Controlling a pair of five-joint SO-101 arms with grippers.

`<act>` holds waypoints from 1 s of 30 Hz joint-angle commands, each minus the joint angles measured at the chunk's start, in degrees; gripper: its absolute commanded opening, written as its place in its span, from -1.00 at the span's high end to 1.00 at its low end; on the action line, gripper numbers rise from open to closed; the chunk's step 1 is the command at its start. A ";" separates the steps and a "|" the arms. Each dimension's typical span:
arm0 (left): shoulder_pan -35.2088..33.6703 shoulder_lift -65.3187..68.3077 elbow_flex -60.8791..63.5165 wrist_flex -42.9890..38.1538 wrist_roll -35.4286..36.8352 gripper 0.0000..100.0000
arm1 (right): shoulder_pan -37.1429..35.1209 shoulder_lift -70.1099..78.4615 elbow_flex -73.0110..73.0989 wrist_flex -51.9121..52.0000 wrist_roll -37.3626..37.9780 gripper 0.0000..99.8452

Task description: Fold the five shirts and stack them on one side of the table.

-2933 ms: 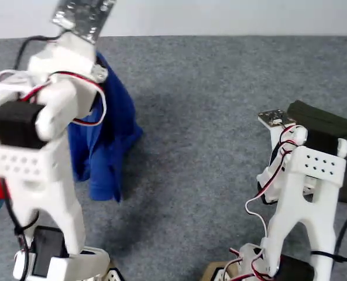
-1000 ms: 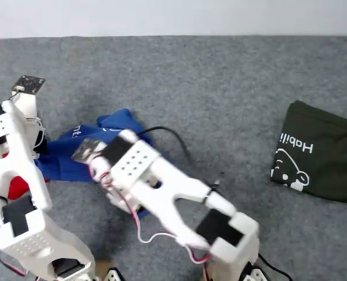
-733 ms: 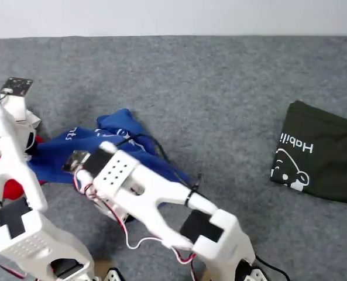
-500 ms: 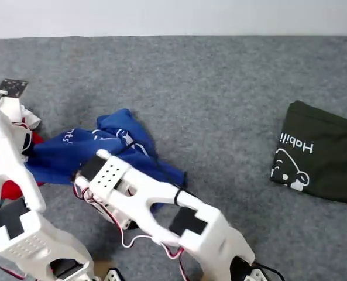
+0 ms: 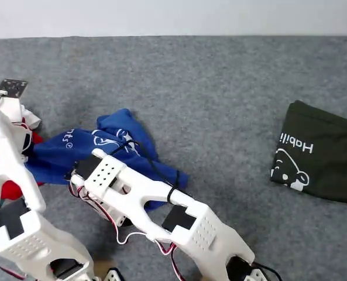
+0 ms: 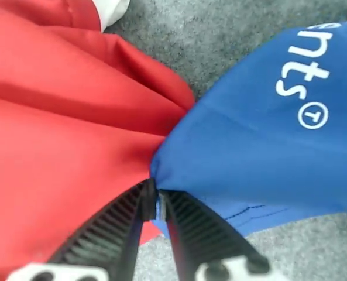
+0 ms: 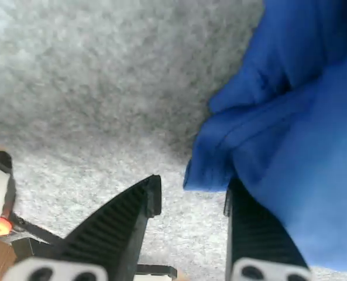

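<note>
A blue shirt (image 5: 106, 149) with white print lies crumpled on the grey table, left of centre. My left gripper (image 6: 154, 202) is shut on the blue shirt (image 6: 261, 146) at its left end, over a red shirt (image 6: 62, 134). My right arm reaches across to the blue shirt's near edge. There my right gripper (image 7: 193, 182) stands open just above the carpet, and a fold of the blue shirt (image 7: 290, 146) lies between its fingers. A folded dark green shirt (image 5: 316, 151) lies at the right side.
The red shirt (image 5: 9, 188) shows at the table's left edge beside the left arm's base. Grey carpet (image 5: 220, 82) covers the table between the blue shirt and the green one. A pale wall runs along the far edge.
The left arm brought the hanging blue shirt down onto the table. The right arm swung from the right side over to the shirt's near edge, and the shirt spread out.
</note>
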 commanded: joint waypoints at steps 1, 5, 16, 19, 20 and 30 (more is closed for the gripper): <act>-0.35 -0.79 -0.22 -0.88 -0.26 0.99 | 0.84 -0.13 -2.46 1.27 -0.09 0.62; -0.35 -0.79 -0.22 -0.88 -0.26 0.99 | 0.84 2.42 -2.55 0.04 0.00 0.62; -0.26 -0.79 -0.22 -0.70 -0.26 0.99 | 8.13 6.73 -10.20 1.63 6.68 0.97; -0.09 -0.88 -0.48 -0.62 -0.26 0.99 | 10.86 6.37 -13.36 2.59 9.41 0.98; -0.09 -0.88 -0.57 -0.62 -0.26 0.99 | 11.82 5.58 -13.54 2.59 10.02 0.98; 4.13 -12.31 -0.57 4.31 -0.44 0.99 | 20.97 -14.64 -13.36 2.68 17.32 0.98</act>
